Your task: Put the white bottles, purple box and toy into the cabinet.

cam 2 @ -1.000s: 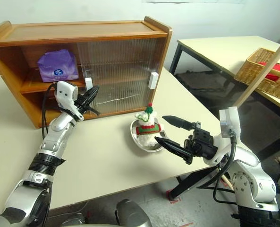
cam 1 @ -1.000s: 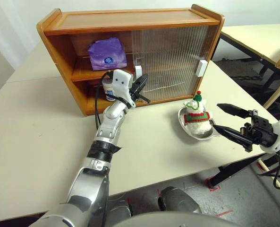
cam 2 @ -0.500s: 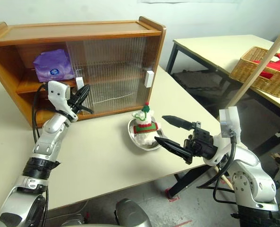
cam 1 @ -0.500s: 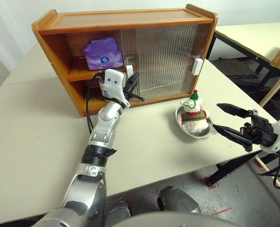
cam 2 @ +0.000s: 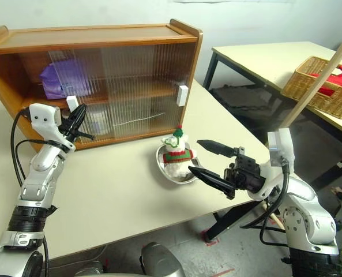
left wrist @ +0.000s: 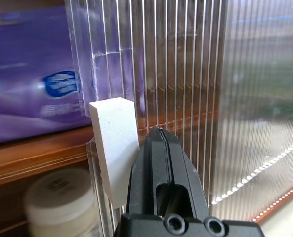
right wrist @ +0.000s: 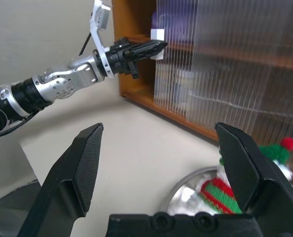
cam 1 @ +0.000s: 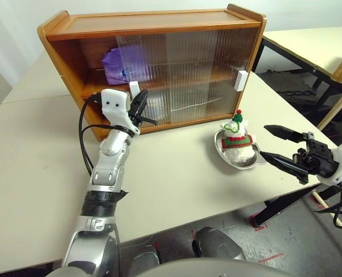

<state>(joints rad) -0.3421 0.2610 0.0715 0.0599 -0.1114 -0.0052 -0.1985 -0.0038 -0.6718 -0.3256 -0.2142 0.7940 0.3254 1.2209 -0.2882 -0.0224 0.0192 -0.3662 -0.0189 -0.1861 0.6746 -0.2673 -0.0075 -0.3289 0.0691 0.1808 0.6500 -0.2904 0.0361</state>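
The cabinet [cam 1: 153, 26] stands at the back of the table, its left ribbed door drawn across most of the front. My left gripper [cam 1: 142, 99] is shut, its tips resting beside that door's white handle [left wrist: 114, 143]. The purple box [left wrist: 32, 98] lies on the upper shelf, partly behind the door. Two white bottles sit on the lower shelf below the box. The toy [cam 1: 237, 137] sits in a shiny metal dish [cam 1: 243, 163] on the table to the right. My right gripper [cam 1: 265, 141] hangs open just right of the dish, with nothing between its fingers.
The right door's white handle [cam 1: 240, 81] is near the cabinet's right end. A second table with a wicker basket [cam 2: 318, 86] stands at the right, and a wooden pole [cam 2: 323, 75] leans in front of it. The table's front edge runs just below the dish.
My left gripper has moved left along the cabinet front, and the left door with its handle has slid left with it, now covering most of the purple box. The right arm has stayed still.
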